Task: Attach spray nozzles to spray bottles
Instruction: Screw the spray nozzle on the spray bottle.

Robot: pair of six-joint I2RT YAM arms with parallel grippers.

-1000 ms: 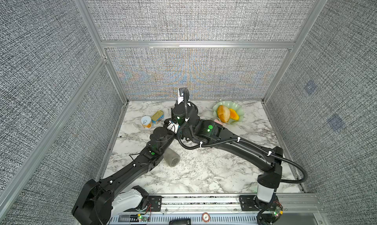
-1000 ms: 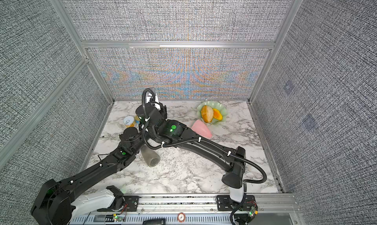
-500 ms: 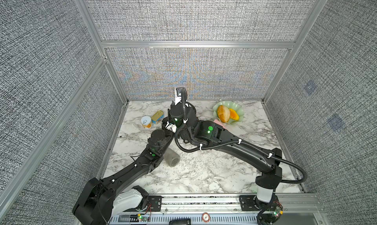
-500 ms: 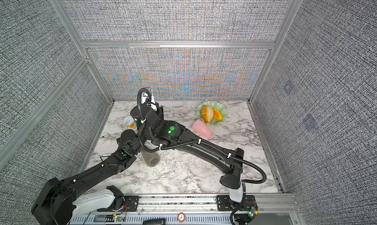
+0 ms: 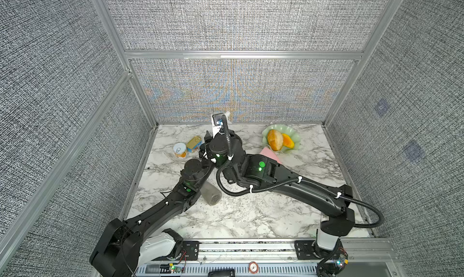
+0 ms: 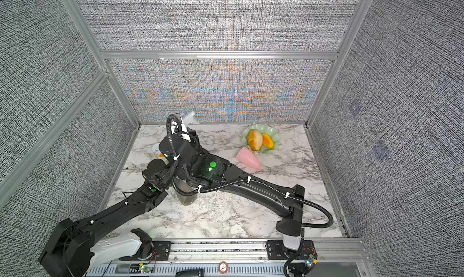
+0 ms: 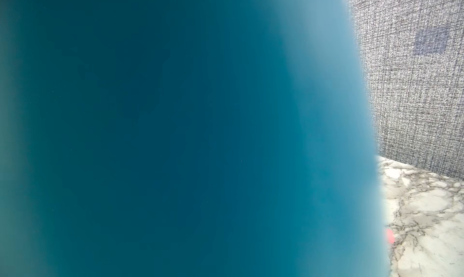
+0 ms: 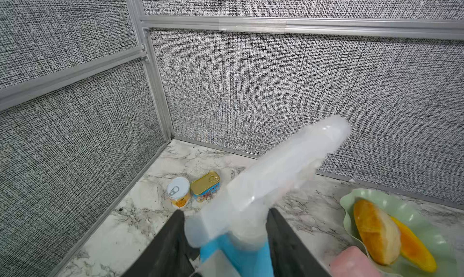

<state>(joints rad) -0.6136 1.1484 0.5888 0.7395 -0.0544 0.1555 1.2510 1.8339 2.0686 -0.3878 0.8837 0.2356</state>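
At the far left the round can (image 5: 180, 149) and gold tin (image 5: 194, 144) stand just beside each other, close to the left wall. My left arm (image 5: 185, 188) reaches in beside them. The left gripper is under the right wrist and holds the blue bottle. Its camera is filled by the blue bottle (image 7: 175, 137). The grey bottle (image 5: 211, 194) lies on its side against that arm, with no nozzle on it.

In the last second the right wrist has edged slightly left. The right gripper (image 8: 226, 213) now has its jaws apart, either side of the white nozzle (image 8: 276, 167), which sits on the blue bottle's neck. I judge this one not yet screwed tight and am opening to take a new grip, so no bottle is done yet.

To the right, the pink bottle (image 6: 248, 158) lies on its side near the green dish (image 6: 276, 135), also without a nozzle. I see no spare nozzles.

The nozzle's spout points toward the far wall (image 5: 238, 92), so I would back out nearward. The near and right table (image 5: 251, 213) gives open room.
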